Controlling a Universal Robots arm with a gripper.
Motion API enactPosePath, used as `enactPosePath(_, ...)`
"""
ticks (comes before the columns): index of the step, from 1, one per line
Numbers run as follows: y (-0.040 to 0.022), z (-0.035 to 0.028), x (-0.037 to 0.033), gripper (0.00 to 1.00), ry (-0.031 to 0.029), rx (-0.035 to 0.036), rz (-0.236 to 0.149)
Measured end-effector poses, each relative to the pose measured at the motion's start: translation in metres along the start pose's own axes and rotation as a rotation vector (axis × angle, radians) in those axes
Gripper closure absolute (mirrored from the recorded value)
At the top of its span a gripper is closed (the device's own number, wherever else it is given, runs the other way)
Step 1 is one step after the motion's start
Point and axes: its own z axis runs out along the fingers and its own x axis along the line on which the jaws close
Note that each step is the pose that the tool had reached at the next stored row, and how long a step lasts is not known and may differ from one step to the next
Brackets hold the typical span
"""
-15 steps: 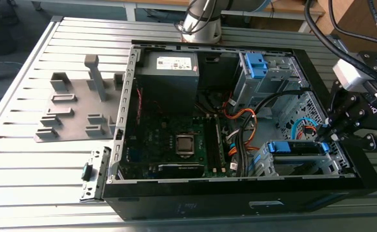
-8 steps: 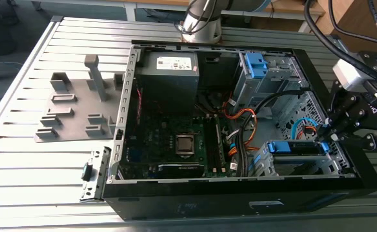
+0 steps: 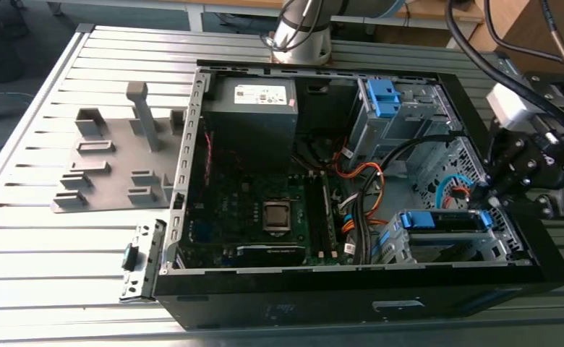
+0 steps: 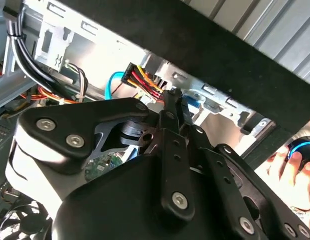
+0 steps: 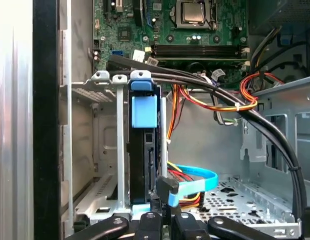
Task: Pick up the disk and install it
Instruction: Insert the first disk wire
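Blue-framed disk [image 5: 143, 150] sits edgewise in drive cage [image 5: 119, 150], gripper [image 5: 165, 220] at its cabled end, jaws pinched together, gripping nothing evident, likely pressing it home.

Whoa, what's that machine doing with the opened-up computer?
A robot arm is working inside an open computer case that lies on a slatted metal table. The disk, in its blue carrier, already sits in the drive cage at the case's corner, on the exterior view's right. The gripper hangs right at that cage, close to the end of the disk where the blue cable runs.
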Motion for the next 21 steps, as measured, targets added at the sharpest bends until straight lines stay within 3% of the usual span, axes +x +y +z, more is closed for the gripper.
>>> enactPosePath(6,0.0047,-0.0062,-0.0009,0.84,0.0015,0.0073,0.000)
enactPosePath(14,0.0070,-0.0044,0.0097,0.84,0.0013,0.0074,0.000)
enactPosePath(21,0.0139,-0.0019,0.0105,0.84,0.0017,0.0074,0.000)
